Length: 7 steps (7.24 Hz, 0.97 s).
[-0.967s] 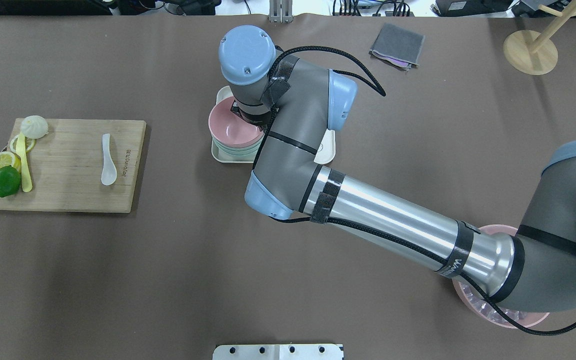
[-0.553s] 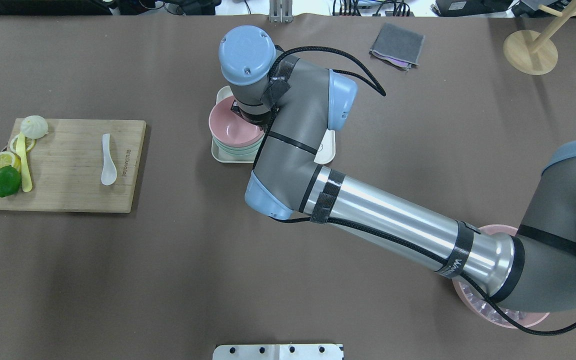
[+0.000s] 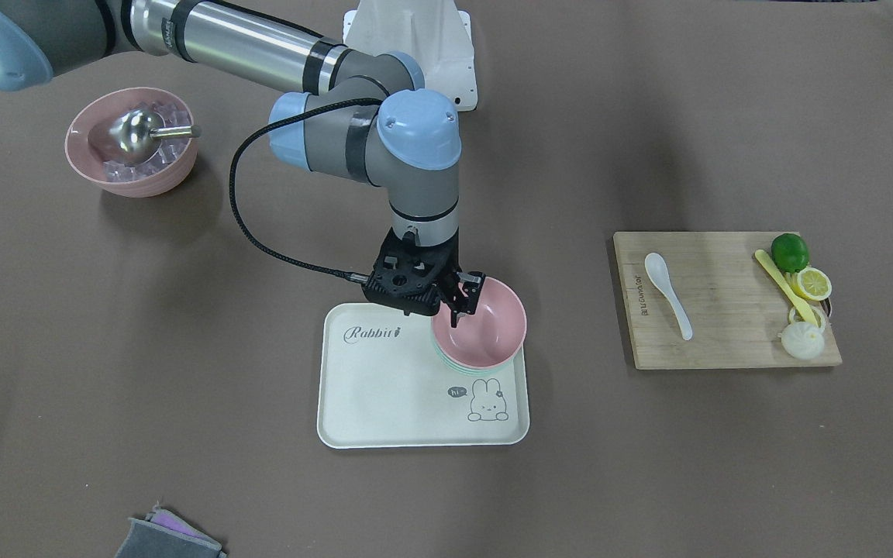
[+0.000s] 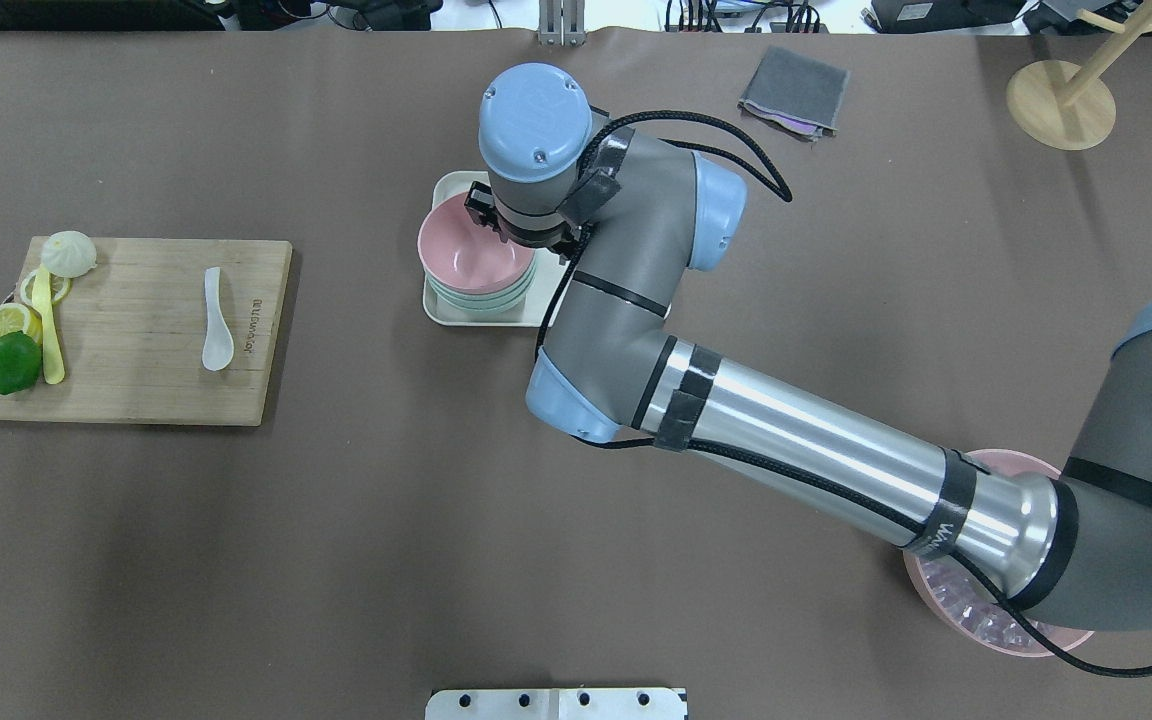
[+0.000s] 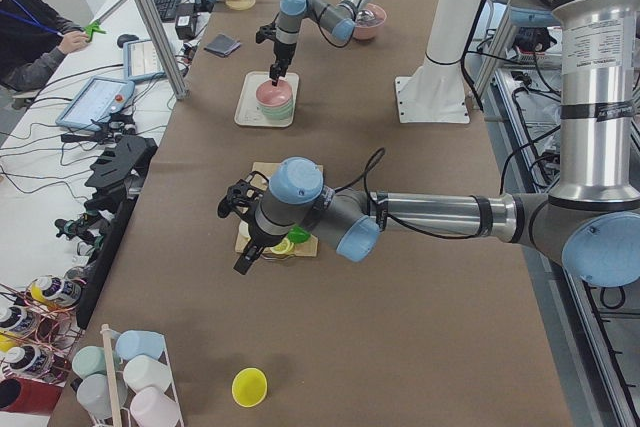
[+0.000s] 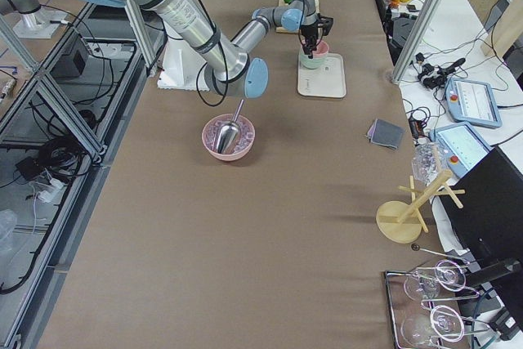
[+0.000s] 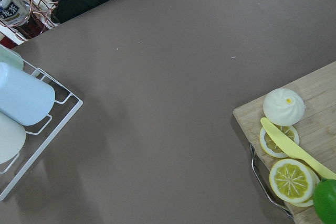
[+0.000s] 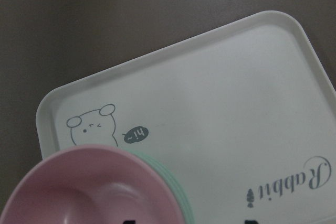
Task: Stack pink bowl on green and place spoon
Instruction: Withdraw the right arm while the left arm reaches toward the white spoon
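Observation:
The pink bowl (image 4: 469,252) sits nested on the green bowl (image 4: 484,299) on the white rabbit tray (image 3: 384,387). The stack also shows in the front view, pink bowl (image 3: 487,332) over green bowl (image 3: 458,366). My right gripper (image 3: 465,298) hangs just above the pink bowl's rim on the robot's side, fingers apart and holding nothing. The white spoon (image 4: 217,322) lies on the wooden cutting board (image 4: 136,400). My left gripper (image 5: 240,239) hovers by that board's end. It shows only in the left side view, so I cannot tell its state.
A lime (image 4: 12,362), lemon slices, a yellow knife (image 4: 50,330) and a bun (image 4: 69,253) sit on the board's left end. A pink bowl of ice with a metal scoop (image 3: 132,139) stands near the right arm's base. A grey cloth (image 4: 794,90) and wooden stand (image 4: 1061,100) lie at the far right.
My right gripper has barely moved. The pink bowl stays put on the green bowl. The spoon and board have not moved.

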### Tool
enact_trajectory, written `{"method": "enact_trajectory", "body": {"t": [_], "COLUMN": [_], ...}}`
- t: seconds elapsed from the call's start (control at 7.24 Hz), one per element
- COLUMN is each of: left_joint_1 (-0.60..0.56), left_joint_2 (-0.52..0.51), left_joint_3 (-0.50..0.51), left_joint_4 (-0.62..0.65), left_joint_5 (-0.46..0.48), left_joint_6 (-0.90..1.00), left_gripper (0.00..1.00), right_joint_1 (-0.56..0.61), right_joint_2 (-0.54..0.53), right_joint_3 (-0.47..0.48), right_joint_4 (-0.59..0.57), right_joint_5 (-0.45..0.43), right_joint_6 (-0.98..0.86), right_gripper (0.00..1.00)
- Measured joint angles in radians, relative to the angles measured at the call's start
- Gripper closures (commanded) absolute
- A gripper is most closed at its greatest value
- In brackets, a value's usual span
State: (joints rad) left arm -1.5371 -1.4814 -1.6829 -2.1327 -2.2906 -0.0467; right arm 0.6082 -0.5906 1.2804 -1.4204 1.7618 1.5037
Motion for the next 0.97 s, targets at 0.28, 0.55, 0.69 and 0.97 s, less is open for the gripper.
{"method": "enact_trajectory", "body": {"t": [0.28,0.55,0.69,0.97], "left_joint_1": [0.083,0.217,0.298,0.488], "left_joint_2": [-0.031,-0.069,-0.099,-0.179], "left_joint_3": [-0.004,-0.007,-0.009,-0.006], "left_joint_4": [-0.024,-0.108,-0.128,-0.134], "left_joint_5": [0.003,0.019,0.064,0.242], "left_joint_6": [-0.241,-0.550,-0.698,-0.951], "left_gripper": [0.02,0.02,0.02,0.03], "right_joint_1": [0.061,0.174,0.254,0.433], "right_joint_2": [-0.168,-0.315,-0.376,-0.490], "right_joint_3": [0.170,0.278,0.299,0.310], "right_joint_4": [-0.003,-0.004,-0.001,0.005], "right_joint_5": [0.006,0.063,0.137,0.308], "right_joint_6": [-0.148,-0.364,-0.505,-0.818], "right_gripper": [0.00,0.00,0.00,0.00]}}
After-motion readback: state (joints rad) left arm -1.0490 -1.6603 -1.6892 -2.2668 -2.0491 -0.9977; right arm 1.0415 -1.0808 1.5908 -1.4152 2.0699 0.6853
